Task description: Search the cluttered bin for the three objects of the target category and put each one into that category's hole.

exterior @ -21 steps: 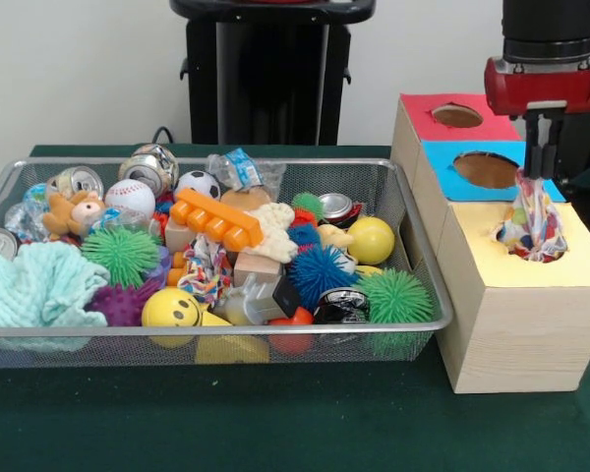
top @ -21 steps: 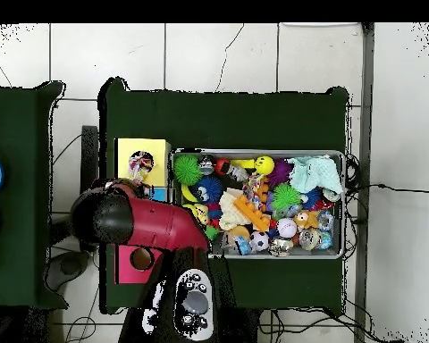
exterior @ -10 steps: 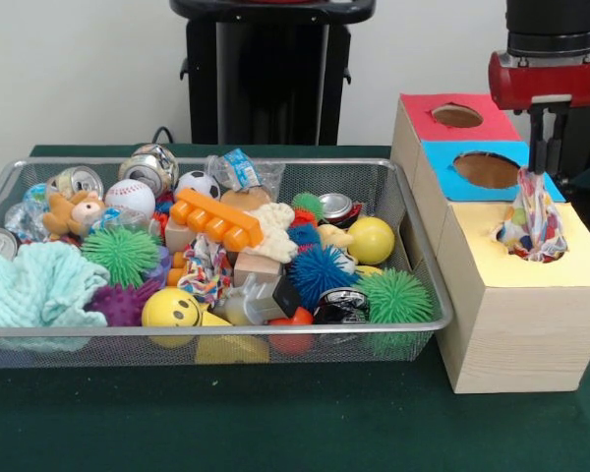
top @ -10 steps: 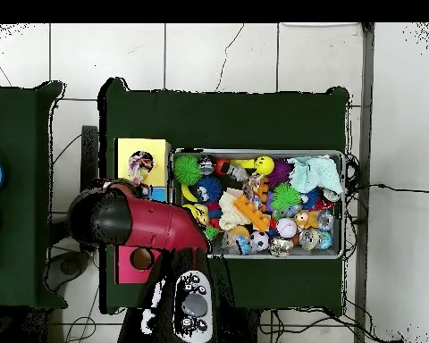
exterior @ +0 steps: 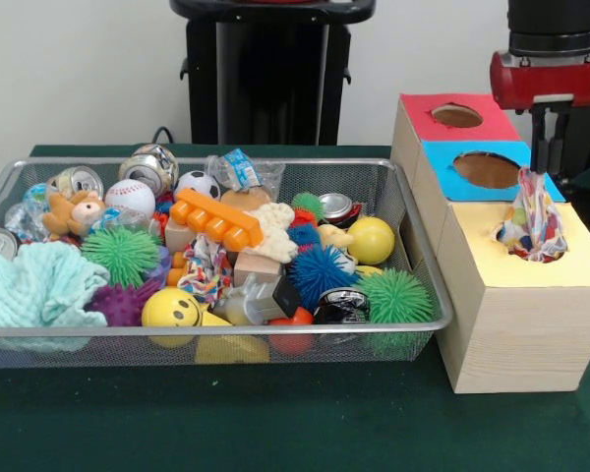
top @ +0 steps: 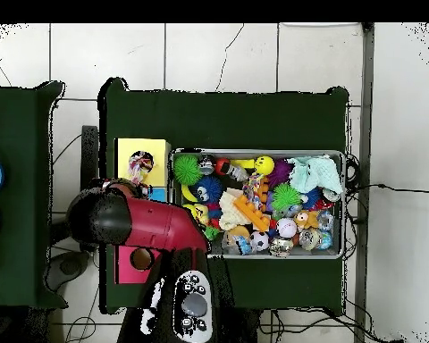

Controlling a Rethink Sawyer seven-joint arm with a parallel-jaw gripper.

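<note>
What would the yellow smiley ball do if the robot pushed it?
The round yellow smiley-face ball would probably try to roll, since it looks smooth and round. It likely would not go far: a purple spiky ball and other toys press against it, and the wire mesh bin wall is just in front.

The front view sits low and close at the desk's [exterior: 275,423] edge, looking down at an angle across the bin [exterior: 206,329] toward the wall. The overhead view hangs high, looking straight down, the arm [top: 142,223] entering from 6 o'clock. Both share the bin [top: 258,154] and the box [top: 129,147] with holes [exterior: 516,324].
</note>
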